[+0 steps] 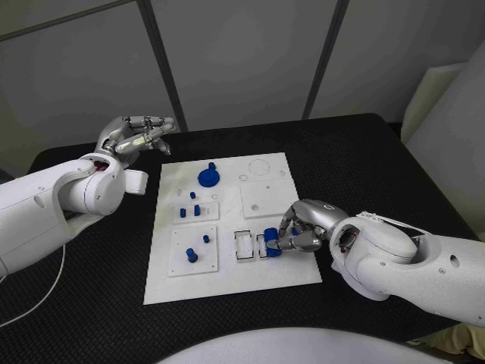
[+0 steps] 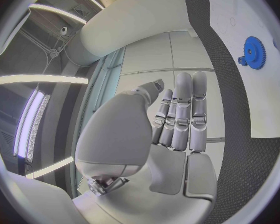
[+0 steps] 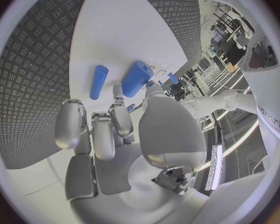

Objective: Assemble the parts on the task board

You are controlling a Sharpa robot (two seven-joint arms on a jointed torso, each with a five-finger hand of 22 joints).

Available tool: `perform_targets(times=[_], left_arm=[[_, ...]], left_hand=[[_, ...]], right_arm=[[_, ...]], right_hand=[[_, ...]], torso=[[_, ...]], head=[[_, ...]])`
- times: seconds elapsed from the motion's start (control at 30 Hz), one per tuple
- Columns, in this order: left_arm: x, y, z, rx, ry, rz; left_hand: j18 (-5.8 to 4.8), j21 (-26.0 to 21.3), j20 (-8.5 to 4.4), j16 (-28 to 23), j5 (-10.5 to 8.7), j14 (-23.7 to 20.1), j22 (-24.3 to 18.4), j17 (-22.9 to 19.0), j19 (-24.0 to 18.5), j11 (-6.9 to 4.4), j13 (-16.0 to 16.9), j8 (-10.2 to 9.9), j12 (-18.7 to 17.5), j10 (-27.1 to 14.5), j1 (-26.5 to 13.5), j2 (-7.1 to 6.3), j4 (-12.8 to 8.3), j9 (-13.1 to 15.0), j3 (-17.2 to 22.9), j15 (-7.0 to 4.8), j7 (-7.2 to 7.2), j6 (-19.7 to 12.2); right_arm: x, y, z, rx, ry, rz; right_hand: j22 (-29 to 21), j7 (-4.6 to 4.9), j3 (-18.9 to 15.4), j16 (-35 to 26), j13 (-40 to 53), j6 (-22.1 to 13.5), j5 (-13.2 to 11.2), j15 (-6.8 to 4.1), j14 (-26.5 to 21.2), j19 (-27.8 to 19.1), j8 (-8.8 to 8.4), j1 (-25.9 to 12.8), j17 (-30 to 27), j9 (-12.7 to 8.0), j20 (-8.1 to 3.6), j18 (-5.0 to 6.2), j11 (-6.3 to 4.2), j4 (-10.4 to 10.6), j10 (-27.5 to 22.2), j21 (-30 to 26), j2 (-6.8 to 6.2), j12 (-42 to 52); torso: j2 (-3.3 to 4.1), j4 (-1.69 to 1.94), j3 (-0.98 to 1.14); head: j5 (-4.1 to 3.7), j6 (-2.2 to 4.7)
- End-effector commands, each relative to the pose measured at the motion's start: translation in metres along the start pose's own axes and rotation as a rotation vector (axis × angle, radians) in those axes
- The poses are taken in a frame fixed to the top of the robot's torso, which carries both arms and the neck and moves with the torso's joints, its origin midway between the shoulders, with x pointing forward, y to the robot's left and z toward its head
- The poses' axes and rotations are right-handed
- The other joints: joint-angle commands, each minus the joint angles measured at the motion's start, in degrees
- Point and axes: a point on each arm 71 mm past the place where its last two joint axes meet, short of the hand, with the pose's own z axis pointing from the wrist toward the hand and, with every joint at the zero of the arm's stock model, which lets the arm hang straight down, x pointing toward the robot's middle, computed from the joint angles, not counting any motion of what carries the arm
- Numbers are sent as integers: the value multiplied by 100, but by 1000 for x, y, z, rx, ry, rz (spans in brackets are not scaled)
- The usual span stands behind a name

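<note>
The white task board (image 1: 226, 284) lies in the middle of the black table. At its right edge my right hand (image 1: 299, 230) is low over the board, with thumb and a finger pinching the near end of a thick blue cylinder (image 3: 137, 78) (image 1: 272, 236). A slimmer blue cylinder (image 3: 98, 82) lies flat on the board just beside it. My left hand (image 1: 140, 135) is raised beyond the board's far left corner, its fingers (image 2: 184, 109) straight and holding nothing. A blue gear (image 1: 208, 178) (image 2: 253, 52) sits on the far part of the board.
Several small blue pegs (image 1: 197, 209) stand in two raised white plates (image 1: 193, 262) on the board's left half. A white slotted holder (image 1: 244, 244) sits left of the right hand. Another raised plate (image 1: 267, 199) and a round recess (image 1: 260, 165) lie further back.
</note>
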Motion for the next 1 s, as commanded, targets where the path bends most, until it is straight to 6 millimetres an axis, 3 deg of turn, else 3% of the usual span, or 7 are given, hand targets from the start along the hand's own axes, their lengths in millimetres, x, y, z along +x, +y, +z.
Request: perform_targets(times=[0.03,0.37,0.63,0.73,0.8,1.0], left_arm=[[1,-2,0,9,9,-6],[0,-2,0,7,10,-7],[0,-2,-1,7,10,-6],[0,-2,-1,7,11,-7],[0,-2,-1,7,11,-7],[0,-2,-1,7,10,-6]], left_hand=[[-70,-18,12,-16,-29,-33,-9,-6,-37,-16,-5,28,12,-38,-49,26,4,-4,-30,17,-16,-43],[-70,-18,12,-16,-29,-33,-9,-6,-37,-16,-5,28,12,-38,-49,26,4,-4,-30,17,-16,-43],[-69,-23,13,-15,-28,-35,-12,-12,-39,-17,-5,33,20,-50,-58,25,4,-4,-37,18,-16,-46],[-69,-23,13,-15,-28,-35,-12,-13,-39,-17,-5,34,21,-51,-57,26,3,-4,-37,18,-17,-46],[-69,-23,13,-15,-28,-35,-12,-13,-39,-17,-5,34,21,-51,-57,26,3,-4,-37,18,-17,-46],[-69,-23,13,-15,-28,-35,-12,-13,-39,-17,-5,34,21,-51,-57,26,3,-4,-37,18,-17,-46]], right_arm=[[1,1,1,6,8,-16],[6,3,5,20,39,-37],[10,6,6,23,66,-83],[11,7,6,24,65,-94],[11,7,6,27,59,-99],[8,7,3,33,24,-87]], right_hand=[[16,-55,-67,30,33,-8,-45,-53,492,45,41,-158,974,31,-15,-78,-1,-3,42,37,6,30],[8,-58,-88,32,46,-24,-133,-54,492,37,82,-182,977,74,-17,-76,-5,-18,32,28,-22,17],[16,-88,-8,46,138,-10,-83,-77,497,34,214,508,1010,205,-35,-76,-32,-102,55,24,-27,41],[24,-90,28,53,165,-19,170,-83,500,38,247,801,1028,249,-45,-78,-41,-191,62,26,15,42],[44,-98,76,62,204,-14,494,-95,504,50,266,1003,1048,273,-53,-82,-50,-274,83,37,52,67],[77,-118,149,76,269,26,858,-106,510,71,291,1085,1078,311,-64,-89,-70,-228,127,56,209,107]], torso=[[4,-6,-1],[-1,4,-2],[-1,-4,-4],[0,-5,-4],[0,-6,-3],[-4,-8,4]], head=[[0,-7],[1,-10],[7,-26],[5,-30],[5,-26],[14,-23]])
